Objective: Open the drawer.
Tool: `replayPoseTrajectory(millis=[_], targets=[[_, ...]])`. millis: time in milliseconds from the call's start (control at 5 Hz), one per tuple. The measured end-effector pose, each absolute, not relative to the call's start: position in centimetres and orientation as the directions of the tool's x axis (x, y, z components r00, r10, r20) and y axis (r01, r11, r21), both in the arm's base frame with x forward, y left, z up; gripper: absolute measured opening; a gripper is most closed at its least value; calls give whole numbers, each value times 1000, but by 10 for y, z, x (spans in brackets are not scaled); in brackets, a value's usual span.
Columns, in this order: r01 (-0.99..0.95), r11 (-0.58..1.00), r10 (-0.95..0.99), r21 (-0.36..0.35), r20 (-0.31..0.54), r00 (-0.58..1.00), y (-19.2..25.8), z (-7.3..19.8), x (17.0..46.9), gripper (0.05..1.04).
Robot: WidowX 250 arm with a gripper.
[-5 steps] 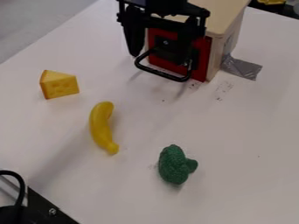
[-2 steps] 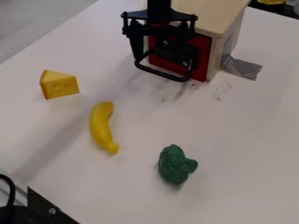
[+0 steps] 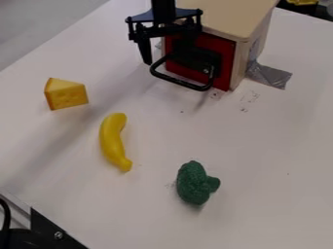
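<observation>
Drawing the handle (image 3: 189,85) straight out from the red drawer front (image 3: 223,61) in the wooden box (image 3: 242,17) on the bench (image 3: 260,146) should avoid binding. The tool (image 3: 167,56) is near the handle, fingers well spread, nothing visibly gripped; I cannot tell if they touch, so settle it first.

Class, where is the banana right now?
In the camera view, the banana lies left of centre, between the cheese and the broccoli.
</observation>
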State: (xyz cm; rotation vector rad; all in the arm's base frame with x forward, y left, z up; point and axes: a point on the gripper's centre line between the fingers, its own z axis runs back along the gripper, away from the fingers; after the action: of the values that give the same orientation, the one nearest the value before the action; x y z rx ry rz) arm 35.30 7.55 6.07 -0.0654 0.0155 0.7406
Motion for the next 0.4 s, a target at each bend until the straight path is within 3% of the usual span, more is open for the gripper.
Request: replayPoseTrajectory(millis=[400], targets=[[-749,662,749,-24,-11,662,77,43,359,998]])
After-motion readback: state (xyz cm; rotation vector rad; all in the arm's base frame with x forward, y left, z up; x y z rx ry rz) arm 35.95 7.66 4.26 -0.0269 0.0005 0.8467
